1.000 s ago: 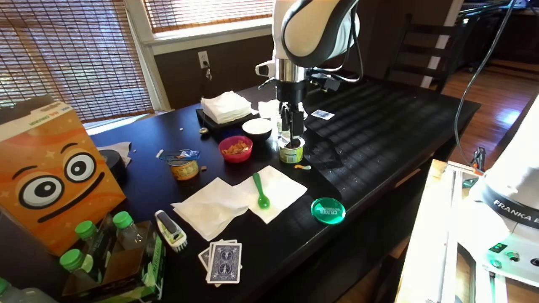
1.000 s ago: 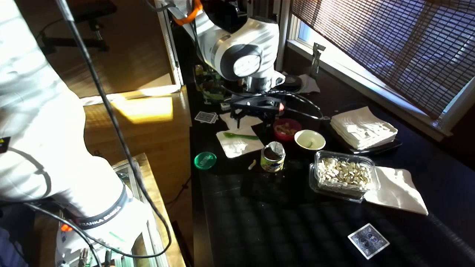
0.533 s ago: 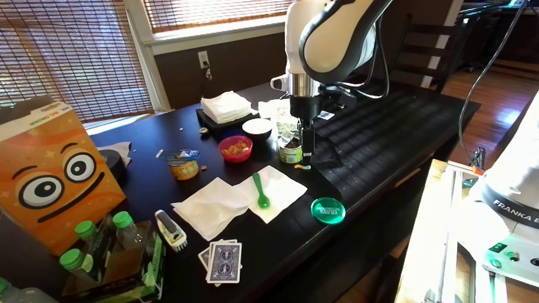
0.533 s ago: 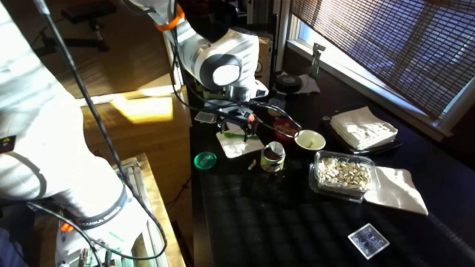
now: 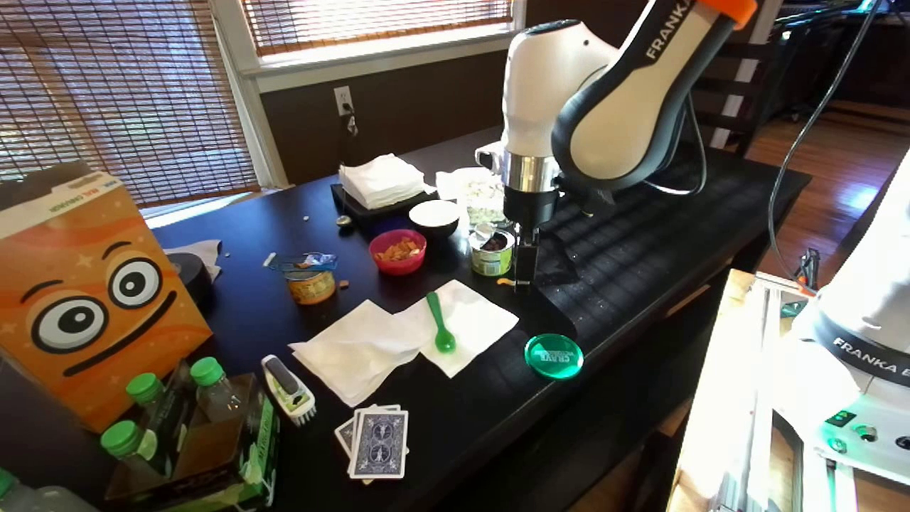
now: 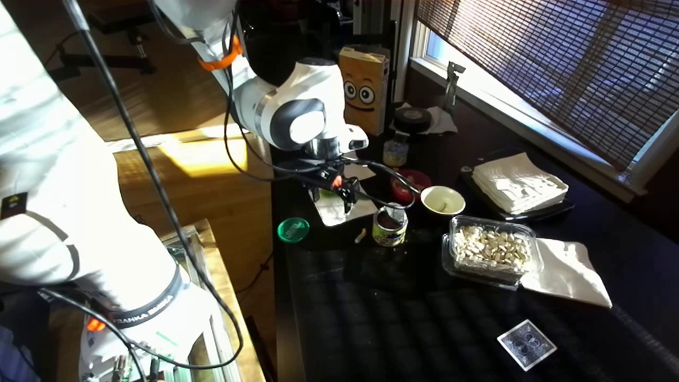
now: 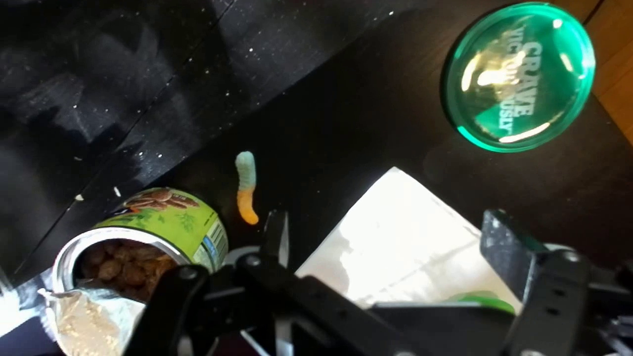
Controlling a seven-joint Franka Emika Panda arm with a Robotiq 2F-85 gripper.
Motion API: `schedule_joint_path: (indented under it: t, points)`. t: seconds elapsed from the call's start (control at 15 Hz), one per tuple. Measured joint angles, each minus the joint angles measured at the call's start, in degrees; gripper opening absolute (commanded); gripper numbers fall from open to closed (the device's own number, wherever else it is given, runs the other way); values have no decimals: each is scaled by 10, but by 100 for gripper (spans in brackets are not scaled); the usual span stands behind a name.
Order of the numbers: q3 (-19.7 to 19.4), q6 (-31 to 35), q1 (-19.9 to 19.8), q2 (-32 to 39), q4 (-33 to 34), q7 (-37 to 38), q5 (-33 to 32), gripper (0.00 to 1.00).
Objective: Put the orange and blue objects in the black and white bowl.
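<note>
In an exterior view, gummy worm lies on the table, near, just left of the can. Probably light, soft, tacky; pinch gently mid-body. Gripper hangs up and left of it, fingers wide apart, nothing held, no contact visible. White-rimmed bowl farther back, right.

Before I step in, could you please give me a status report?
Jaws open, holding nothing. Orange-and-blue gummy worm on the table, not in the black and white bowl. Open nut can close beside the worm, possibly crowding a grasp.
</note>
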Motion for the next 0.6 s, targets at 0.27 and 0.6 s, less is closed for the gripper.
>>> schedule_joint_path:
  t: [0.27, 0.6]
  points:
    - [-36, 111, -6, 19, -21, 30, -84, 100]
    - [-29, 180, -30, 79, -21, 5, -38, 100]
